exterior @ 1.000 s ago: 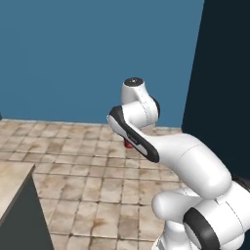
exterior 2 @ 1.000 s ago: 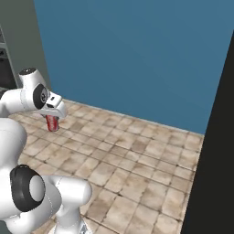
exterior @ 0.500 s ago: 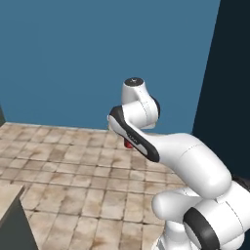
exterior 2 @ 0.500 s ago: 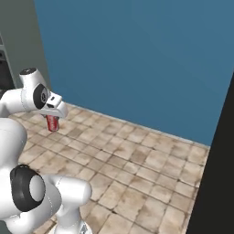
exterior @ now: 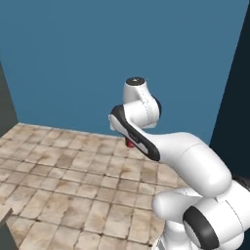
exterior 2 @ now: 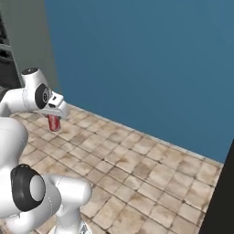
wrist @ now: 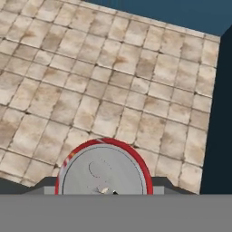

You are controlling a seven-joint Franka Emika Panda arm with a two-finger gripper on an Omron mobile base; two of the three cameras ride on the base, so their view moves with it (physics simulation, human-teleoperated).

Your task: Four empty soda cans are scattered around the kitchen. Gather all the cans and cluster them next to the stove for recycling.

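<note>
Carrying step: the gripper (exterior 2: 54, 119) holds a small red soda can (exterior 2: 54, 122) above the tan tiled floor (exterior 2: 137, 173); next, reach the stove.

The soda can (wrist: 104, 174) has a dull grey metal top and a shiny red painted rim. The floor (wrist: 90, 86) is tan stone tiles, rough and blotchy. The blue wall (exterior: 122, 53) looks smooth and matt.

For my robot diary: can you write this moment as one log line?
gripper: shut on can | can: held above tiled floor | ahead: blue wall
</note>
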